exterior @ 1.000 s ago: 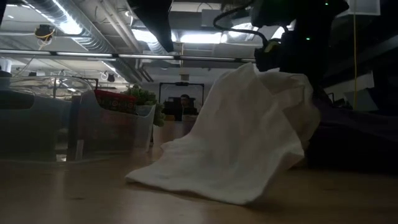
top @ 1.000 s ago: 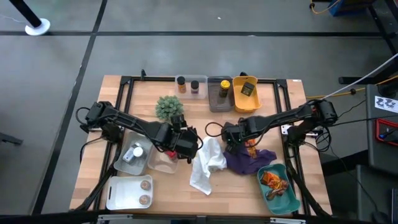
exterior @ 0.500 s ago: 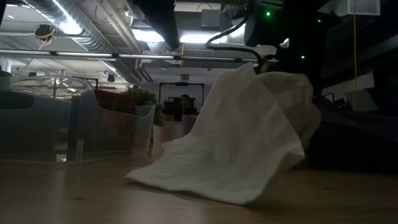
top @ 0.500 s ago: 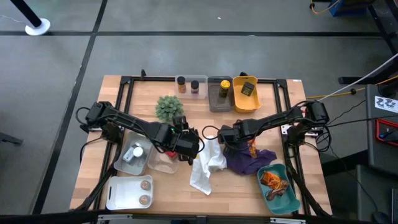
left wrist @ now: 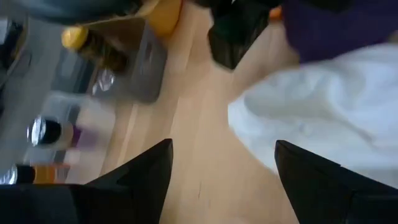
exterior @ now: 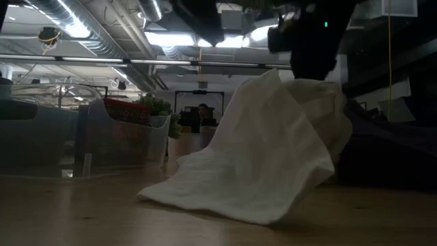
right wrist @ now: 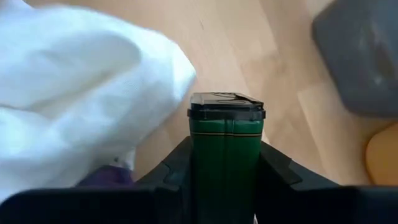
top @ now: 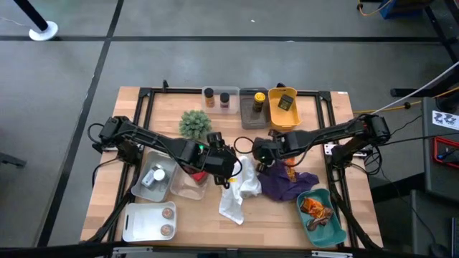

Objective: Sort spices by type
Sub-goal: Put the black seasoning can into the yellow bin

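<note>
The right arm is reaching in from the frame's right edge toward the centre, its right gripper (top: 262, 153) sitting just right of centre with both fingers (right wrist: 177, 163) clamping a green tin (right wrist: 226, 152). The left arm is stretching from the left edge, its left gripper (top: 231, 168) hanging at centre, jaws spread wide.

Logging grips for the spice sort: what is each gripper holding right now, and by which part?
The right gripper clamps a dark green, black-capped tin by its two sides, below the cap. The left gripper is open above the table, holding nothing.
</note>
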